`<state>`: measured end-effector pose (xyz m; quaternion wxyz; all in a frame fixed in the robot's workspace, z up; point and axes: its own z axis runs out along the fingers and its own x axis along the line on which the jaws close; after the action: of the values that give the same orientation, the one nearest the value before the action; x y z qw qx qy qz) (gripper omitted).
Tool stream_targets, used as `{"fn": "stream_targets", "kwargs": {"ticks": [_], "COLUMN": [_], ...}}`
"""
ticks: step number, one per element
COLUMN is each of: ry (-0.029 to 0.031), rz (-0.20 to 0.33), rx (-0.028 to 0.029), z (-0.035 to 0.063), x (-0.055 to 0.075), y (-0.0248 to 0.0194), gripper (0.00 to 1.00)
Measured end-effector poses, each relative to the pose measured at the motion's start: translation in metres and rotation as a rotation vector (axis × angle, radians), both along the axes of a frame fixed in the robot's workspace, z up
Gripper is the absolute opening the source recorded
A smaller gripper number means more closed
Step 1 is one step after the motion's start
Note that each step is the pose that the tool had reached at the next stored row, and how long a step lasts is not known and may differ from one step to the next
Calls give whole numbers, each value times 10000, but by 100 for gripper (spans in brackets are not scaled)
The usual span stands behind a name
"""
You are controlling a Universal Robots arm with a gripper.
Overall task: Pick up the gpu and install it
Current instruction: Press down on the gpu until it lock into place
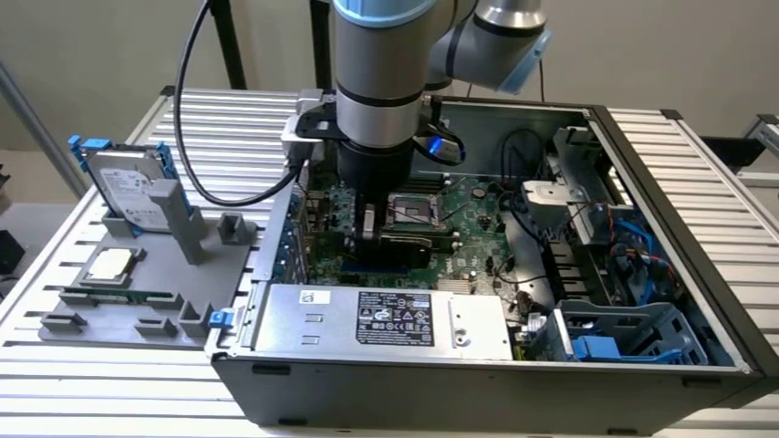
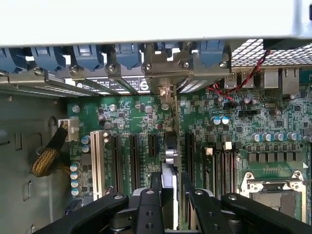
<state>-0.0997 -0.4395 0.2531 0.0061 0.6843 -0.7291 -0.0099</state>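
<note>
We see the gripper (image 2: 169, 195) clenched on the gpu (image 2: 168, 146), holding it edge-on over the motherboard (image 2: 136, 117) slots.

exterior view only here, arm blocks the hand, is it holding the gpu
Observer: Yes. In the wrist view the hand is shut on the gpu, seen edge-on between the fingers.
Operator: where's the card's far end
Observer: Its metal bracket stands at the case's rear slot openings.
Operator: which slot is it over
Observer: It runs among the black slots, apart from the white slot; whether it is seated, I cannot tell.
</note>
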Motion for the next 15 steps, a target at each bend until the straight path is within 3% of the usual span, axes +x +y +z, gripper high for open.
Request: {"fn": "stream_targets", "kwargs": {"ticks": [15], "ry": [18], "rz": [0], "rx": [-95], "z": [-23], "x": [0], "y": [0], "gripper": [0]}}
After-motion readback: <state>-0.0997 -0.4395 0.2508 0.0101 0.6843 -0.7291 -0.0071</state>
